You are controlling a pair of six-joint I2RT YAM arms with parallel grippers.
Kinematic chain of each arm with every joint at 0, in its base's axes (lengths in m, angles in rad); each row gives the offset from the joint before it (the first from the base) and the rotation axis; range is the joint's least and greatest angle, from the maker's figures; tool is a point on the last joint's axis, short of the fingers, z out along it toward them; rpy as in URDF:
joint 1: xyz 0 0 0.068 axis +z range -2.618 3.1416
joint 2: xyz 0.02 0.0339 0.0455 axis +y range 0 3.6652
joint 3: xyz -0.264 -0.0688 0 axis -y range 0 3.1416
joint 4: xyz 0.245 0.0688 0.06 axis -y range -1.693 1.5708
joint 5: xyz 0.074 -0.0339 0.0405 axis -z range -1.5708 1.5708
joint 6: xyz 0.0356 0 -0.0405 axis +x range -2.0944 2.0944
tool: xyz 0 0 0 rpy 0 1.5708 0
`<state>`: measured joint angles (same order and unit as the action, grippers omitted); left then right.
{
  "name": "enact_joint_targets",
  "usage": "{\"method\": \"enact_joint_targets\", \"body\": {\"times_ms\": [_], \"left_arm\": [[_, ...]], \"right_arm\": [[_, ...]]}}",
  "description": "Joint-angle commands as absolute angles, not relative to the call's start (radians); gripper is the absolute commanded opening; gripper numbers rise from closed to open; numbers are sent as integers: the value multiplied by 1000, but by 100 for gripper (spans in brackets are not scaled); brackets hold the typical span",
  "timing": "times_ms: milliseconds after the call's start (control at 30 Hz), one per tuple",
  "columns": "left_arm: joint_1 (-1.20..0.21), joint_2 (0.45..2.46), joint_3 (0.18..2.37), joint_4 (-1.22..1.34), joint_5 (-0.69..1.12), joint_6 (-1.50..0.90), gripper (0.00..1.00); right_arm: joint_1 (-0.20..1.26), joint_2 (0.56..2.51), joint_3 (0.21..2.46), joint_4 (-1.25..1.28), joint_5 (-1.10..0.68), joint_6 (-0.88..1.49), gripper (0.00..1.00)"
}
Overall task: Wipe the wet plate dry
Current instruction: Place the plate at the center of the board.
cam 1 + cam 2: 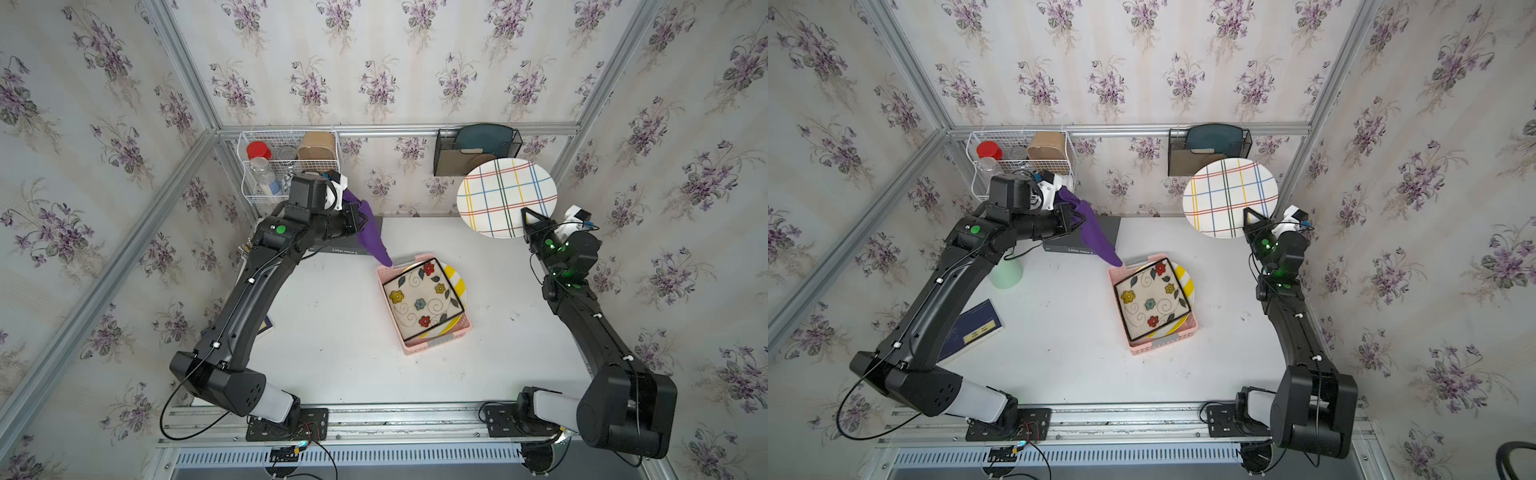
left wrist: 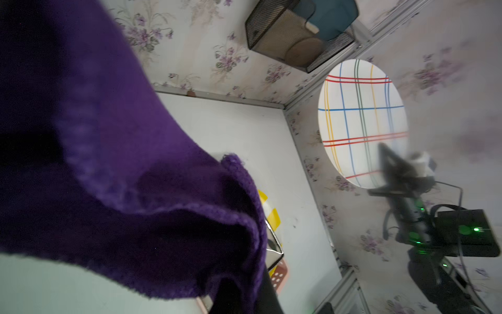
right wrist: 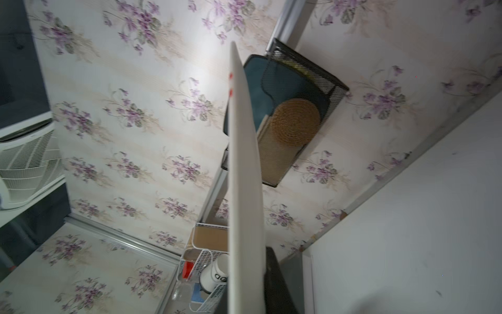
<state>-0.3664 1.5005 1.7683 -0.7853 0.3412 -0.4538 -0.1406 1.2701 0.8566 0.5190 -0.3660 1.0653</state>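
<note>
Closest to where I stand, the two black arms fill the front of the cell, the left arm [image 1: 245, 299] and the right arm [image 1: 582, 328] both reaching away over the white table [image 1: 332, 340] toward the papered back wall. Up at the far right corner, the right gripper [image 1: 528, 215] has its jaws clamped tight on the lower rim of the plaid plate [image 1: 505, 193]. That plate is lifted clear of the table and tilted, its striped face turned up and toward the left arm. It hangs just in front of the black mesh holder [image 1: 446, 160] fixed to the wall. Near the middle of the table sits a pink basket [image 1: 438, 345], with a square flowered plate [image 1: 422, 299] lying on top of a yellow-striped plate [image 1: 456, 277]. Off to the far left of the basket, the left gripper [image 1: 360, 218] is pinched fully closed on a purple cloth [image 1: 374, 243], held up above a grey box [image 1: 1113, 226] at the back. The cloth droops in a long fold whose tip reaches the basket's far left corner, though from here I can't quite tell whether it touches the rim or hangs just above it. Cloth and plaid plate are well apart.
</note>
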Motion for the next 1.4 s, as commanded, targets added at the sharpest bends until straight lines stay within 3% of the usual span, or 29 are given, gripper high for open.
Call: {"method": "enact_joint_targets", "body": {"times_ms": [0,733,867,967,1067,1233,1367], "left_arm": [[-365,1484,1742,-832,198,-381,0],[-373,1439,1636,-751,304,-463,0],[-373,1445,1638,-748,312,-472,0],[-373,1454,1645,-749,317,-476,0],[-373,1458,1644,-755,318,-477,0],[-373,1452,1613,-780,290,-477,0],[-374,1446,1574,-784,267,-486,0]], "right_arm": [[-143,1312,862,505,-356,986,0],[-149,1682,670,609,-315,943,1],[-149,1680,616,549,-269,898,30],[-149,1662,629,441,-263,825,61],[-154,1602,664,293,-220,740,80],[-167,1417,733,93,-145,637,92],[-157,1297,799,-24,-243,603,88]]}}
